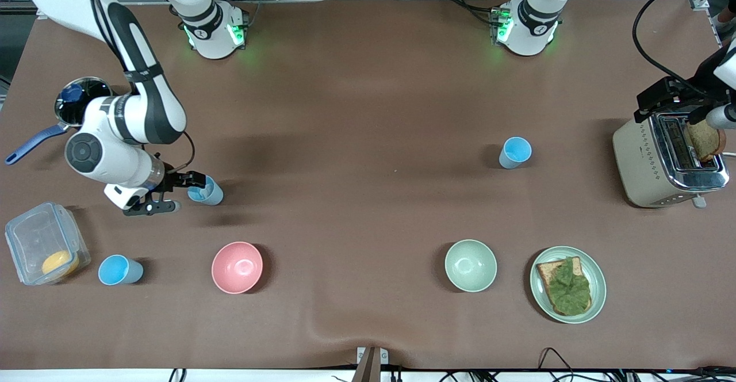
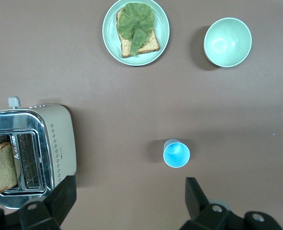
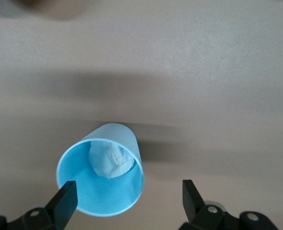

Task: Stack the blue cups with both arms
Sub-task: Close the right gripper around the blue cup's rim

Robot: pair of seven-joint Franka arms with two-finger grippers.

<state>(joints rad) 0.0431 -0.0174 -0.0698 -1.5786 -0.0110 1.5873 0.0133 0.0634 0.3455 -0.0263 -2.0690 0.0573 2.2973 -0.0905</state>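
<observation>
Three blue cups stand on the brown table. One blue cup [image 1: 208, 191] is at the right arm's end, with a crumpled white wad inside it [image 3: 110, 160]. My right gripper [image 1: 187, 193] is open above this cup [image 3: 103, 177], with one finger close to its rim. A second cup [image 1: 515, 152] stands toward the left arm's end and also shows in the left wrist view [image 2: 176, 153]. A third cup [image 1: 118, 270] stands nearer the front camera, beside a clear box. My left gripper [image 1: 670, 101] is open and empty [image 2: 129, 194], high over the toaster's side.
A pink bowl [image 1: 237, 267], a pale green bowl [image 1: 470, 265] and a plate with toast and lettuce [image 1: 568, 284] lie near the front camera. A toaster [image 1: 655, 163] holds a bread slice. A clear box [image 1: 40, 244] and a blue-handled pot [image 1: 80, 103] sit at the right arm's end.
</observation>
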